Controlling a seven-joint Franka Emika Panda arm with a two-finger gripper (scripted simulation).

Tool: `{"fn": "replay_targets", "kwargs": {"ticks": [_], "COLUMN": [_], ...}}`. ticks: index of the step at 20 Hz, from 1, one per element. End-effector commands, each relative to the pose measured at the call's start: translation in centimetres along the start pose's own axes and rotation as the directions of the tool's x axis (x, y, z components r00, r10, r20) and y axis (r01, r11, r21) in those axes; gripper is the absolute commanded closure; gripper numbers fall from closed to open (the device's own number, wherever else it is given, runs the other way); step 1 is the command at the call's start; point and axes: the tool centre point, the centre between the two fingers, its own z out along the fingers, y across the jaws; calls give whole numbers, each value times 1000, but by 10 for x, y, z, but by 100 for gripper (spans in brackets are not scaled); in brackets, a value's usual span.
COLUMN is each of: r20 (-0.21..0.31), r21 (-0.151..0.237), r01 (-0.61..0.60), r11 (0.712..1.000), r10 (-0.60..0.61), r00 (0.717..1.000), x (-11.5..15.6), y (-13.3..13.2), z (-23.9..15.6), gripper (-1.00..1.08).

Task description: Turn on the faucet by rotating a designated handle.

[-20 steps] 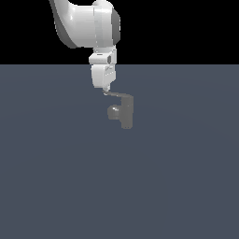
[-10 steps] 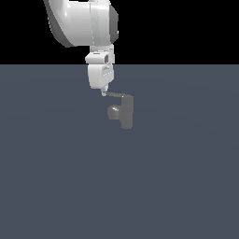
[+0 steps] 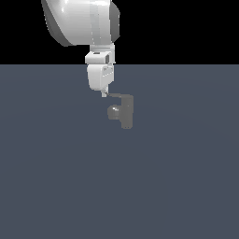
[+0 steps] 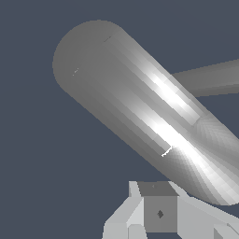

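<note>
Nearest the wrist cam: the end effector (image 4: 161, 212), its pale fingers in shot at the bottom, out to their tips. Fingertips close together here, and in the exterior view they merge into one small tip, so probably closed. Nothing visibly gripped.

Just beyond, filling the wrist view, a thick grey cylinder, the faucet (image 4: 140, 112), w/ a thinner bar branching off behind it. That bar is probably the handle (image 4: 210, 79), but too close-up to be sure.

Exterior view: faucet (image 3: 125, 112) stands on the flat grey worktop (image 3: 116, 186), about mid-scene. Handle (image 3: 113, 96) juts from its top toward the exterior view's left, long axis roughly level. End effector (image 3: 104, 94) hangs at the handle's free tip, touching or just beside it; can't say which. Faucet body lies down and to the exterior view's right of the tip.

No containers in sight.
</note>
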Motion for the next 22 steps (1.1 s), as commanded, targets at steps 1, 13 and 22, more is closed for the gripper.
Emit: {"fn": "replay_targets", "kwargs": {"ticks": [1, 13, 22], "r20": [-4, -4, 0], "r21": [-4, -6, -3], "r01": [-10, -9, -1], "r11": [1000, 1000, 1000], "r10": [10, 9, 1], "r00": [1000, 1000, 1000], "x": [12, 29, 44], "y": [5, 35, 45], "z": [1, 1, 0], "gripper": [108, 108, 108]}}
